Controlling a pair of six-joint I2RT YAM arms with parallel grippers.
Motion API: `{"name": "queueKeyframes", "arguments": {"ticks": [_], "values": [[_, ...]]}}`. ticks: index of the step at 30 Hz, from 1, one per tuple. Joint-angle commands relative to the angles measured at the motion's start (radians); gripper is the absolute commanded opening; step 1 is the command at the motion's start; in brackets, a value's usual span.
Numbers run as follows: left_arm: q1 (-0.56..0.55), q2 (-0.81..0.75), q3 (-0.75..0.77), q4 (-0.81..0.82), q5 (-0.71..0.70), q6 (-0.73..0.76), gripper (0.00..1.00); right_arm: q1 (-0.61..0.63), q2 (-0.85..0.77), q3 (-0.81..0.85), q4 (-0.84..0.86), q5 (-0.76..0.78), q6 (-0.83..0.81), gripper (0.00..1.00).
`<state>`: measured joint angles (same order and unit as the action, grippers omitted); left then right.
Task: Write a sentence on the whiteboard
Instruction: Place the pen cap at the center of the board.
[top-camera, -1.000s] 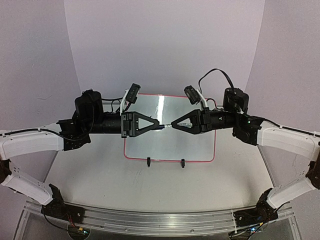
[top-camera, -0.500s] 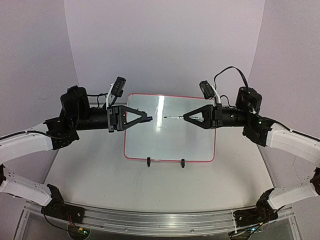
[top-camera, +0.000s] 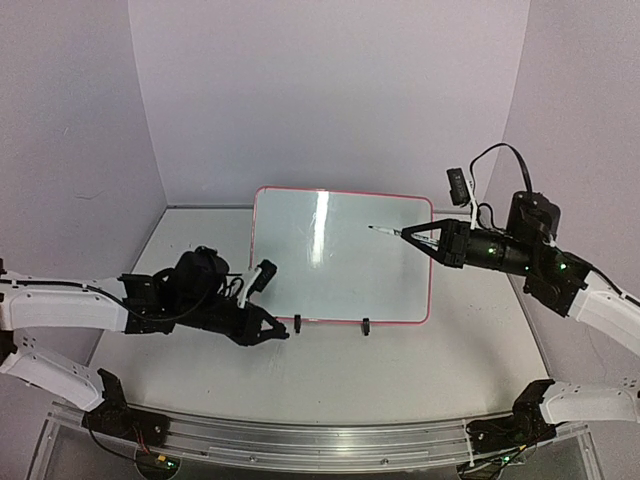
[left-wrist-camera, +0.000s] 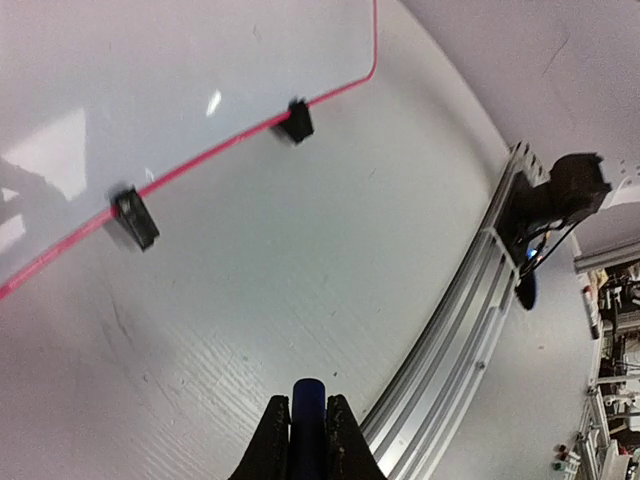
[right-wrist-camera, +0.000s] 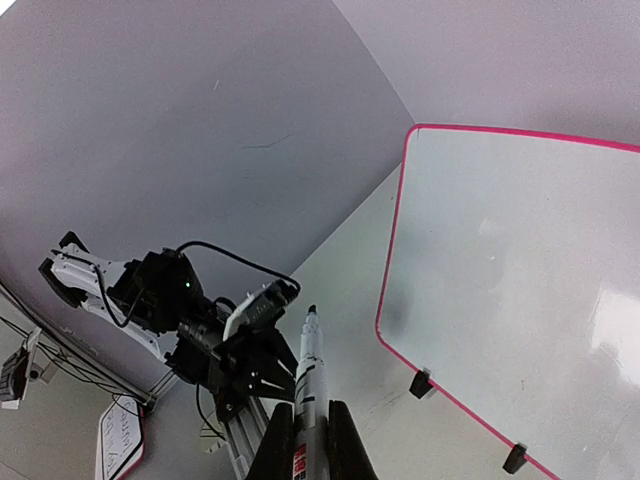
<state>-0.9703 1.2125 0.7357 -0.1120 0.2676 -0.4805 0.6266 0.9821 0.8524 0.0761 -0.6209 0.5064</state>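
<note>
whiteboard (top-camera: 350, 285) sits on two black clip feet (top-camera: 298, 322) on the table (top-camera: 450, 360), between the arms, its face blank. it looks light, stiff and slick, likely to skid under pen pressure; steady it by the red rim. right gripper (top-camera: 408, 236) clenches an uncapped marker (top-camera: 385, 231), its tip clear of the board; left gripper (top-camera: 280, 333) pinches a blue cap (left-wrist-camera: 307, 400) by the near-left corner.

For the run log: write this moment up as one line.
left gripper: shut on blue cap | right gripper: shut on marker | whiteboard: blank
</note>
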Motion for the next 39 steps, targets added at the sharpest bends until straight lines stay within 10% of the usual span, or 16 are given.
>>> {"name": "queueKeyframes", "arguments": {"ticks": [1,14,31,39], "values": [[-0.06,0.09,-0.063,0.095,-0.09,-0.061,0.0,-0.002,-0.019,-0.04,-0.019,0.077,-0.035,0.0],[-0.071,0.277,-0.11,0.182,-0.088,-0.079,0.01,0.0,-0.011,-0.084,-0.021,0.072,-0.036,0.0],[-0.072,0.101,-0.123,-0.025,-0.306,-0.164,0.83,0.006,-0.015,-0.084,-0.075,0.114,-0.046,0.0],[-0.03,-0.105,-0.025,-0.357,-0.404,-0.182,0.99,0.008,-0.01,-0.079,-0.075,0.138,-0.038,0.0]]}}
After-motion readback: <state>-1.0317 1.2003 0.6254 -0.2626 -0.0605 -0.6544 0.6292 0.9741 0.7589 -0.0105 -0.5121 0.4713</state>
